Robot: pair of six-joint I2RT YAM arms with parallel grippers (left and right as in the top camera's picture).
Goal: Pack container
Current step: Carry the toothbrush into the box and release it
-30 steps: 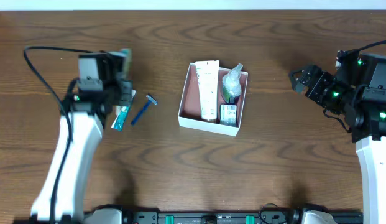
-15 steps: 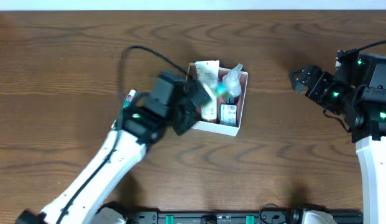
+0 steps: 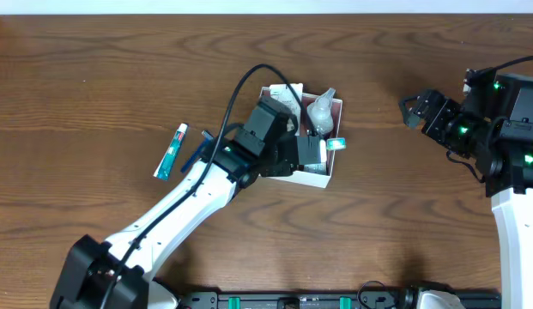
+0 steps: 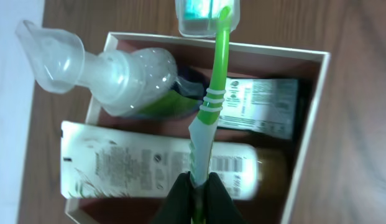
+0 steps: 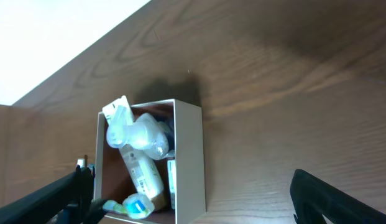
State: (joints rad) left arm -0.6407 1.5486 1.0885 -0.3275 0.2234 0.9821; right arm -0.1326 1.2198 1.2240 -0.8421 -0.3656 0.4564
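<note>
Dark brown wood-grain table (image 3: 94,69) under even light, with a soft sheen ahead of the right gripper (image 3: 407,112). Beyond its far edge, past the gripper, a plain white surface (image 5: 50,37), wall or floor unclear.

No legible text in any view.
- White tube (image 4: 137,171) in container (image 4: 273,50): grey print lines, small leaf-like mark near one end, barcode-like stripes near brown cap; all too blurred to read.
- Dark sachet (image 4: 261,115): block of pale lettering, unreadable.
- Green toothbrush (image 4: 211,106): white rings only, no readable mark.
- Teal-and-white tube (image 3: 170,151) on desk (image 3: 94,77): printing too small to make out.
</note>
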